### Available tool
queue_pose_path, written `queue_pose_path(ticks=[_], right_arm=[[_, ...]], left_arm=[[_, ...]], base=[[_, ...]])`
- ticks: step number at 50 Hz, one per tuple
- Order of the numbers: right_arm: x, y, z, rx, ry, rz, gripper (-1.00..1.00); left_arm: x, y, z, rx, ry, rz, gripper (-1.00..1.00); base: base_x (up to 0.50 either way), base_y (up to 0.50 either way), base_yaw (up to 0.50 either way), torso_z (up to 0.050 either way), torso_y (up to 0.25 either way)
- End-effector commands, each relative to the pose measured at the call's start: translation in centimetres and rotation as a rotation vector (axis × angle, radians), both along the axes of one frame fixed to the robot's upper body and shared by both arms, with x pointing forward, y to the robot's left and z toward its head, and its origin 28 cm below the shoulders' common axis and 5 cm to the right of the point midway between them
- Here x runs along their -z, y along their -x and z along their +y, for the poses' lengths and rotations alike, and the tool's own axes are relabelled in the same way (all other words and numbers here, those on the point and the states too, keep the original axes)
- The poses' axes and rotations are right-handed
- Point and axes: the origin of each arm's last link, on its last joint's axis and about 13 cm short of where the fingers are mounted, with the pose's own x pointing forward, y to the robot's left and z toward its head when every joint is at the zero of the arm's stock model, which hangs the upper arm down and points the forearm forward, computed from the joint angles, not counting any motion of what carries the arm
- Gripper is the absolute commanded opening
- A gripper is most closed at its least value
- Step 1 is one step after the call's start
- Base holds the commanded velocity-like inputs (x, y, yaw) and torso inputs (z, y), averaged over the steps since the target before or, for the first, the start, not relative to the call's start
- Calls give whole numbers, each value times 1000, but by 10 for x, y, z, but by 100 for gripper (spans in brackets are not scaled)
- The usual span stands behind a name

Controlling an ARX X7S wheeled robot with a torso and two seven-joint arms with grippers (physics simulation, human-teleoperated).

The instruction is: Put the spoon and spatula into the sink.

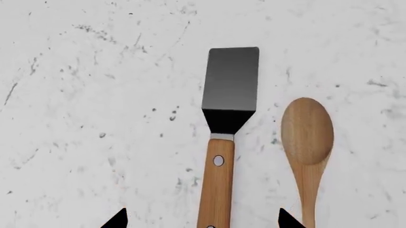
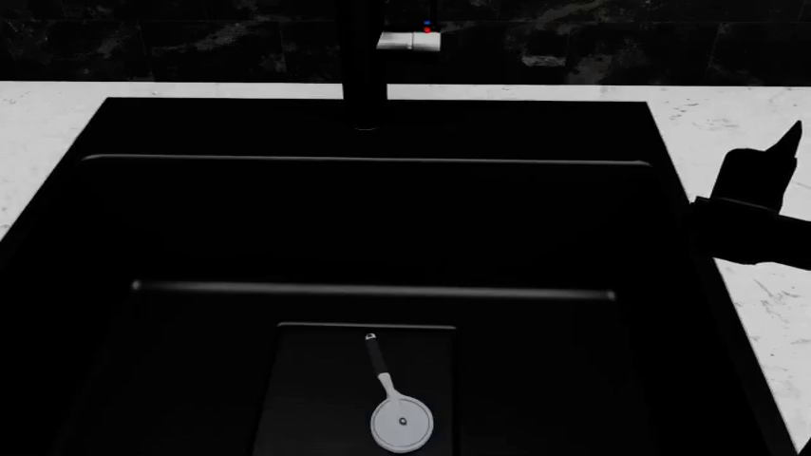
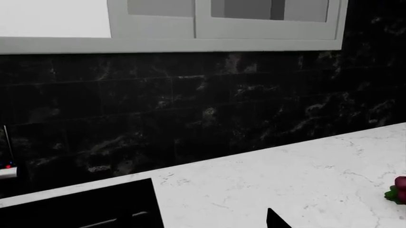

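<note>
Left hand [image 1: 201, 219] open, empty, straddling spatula [image 1: 225, 137] handle; spoon [image 1: 308, 147] at its 3 o'clock. Drop straight, close on handle only.

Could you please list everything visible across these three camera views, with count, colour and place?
spatula: one, black blade, wooden handle, on the countertop beside the spoon
spoon: one, light-brown wood, on the countertop
sink: one, matte black, set in the countertop
faucet: one, black, behind the sink
white utensil: one, white head, thin black handle, on the sink floor
countertop: one, white marbled
red and green item: one, at the frame edge, unidentifiable
left gripper: black fingers apart, astride the spatula handle
right gripper: black, over the countertop right of the sink
</note>
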Motion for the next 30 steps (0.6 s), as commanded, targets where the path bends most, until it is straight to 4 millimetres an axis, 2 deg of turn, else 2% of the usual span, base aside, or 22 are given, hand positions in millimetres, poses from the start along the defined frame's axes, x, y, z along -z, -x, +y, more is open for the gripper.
queue_pose_path(ticks=[1, 30], right_arm=[[0, -1, 0, -3, 8, 1, 100], [2, -2, 1, -5, 7, 8, 100]], left_arm=[[10, 7, 5, -30, 34, 27, 100], [42, 21, 9, -41, 105, 80, 100]], base=[[0, 0, 0, 0, 0], [0, 0, 0, 0, 0]])
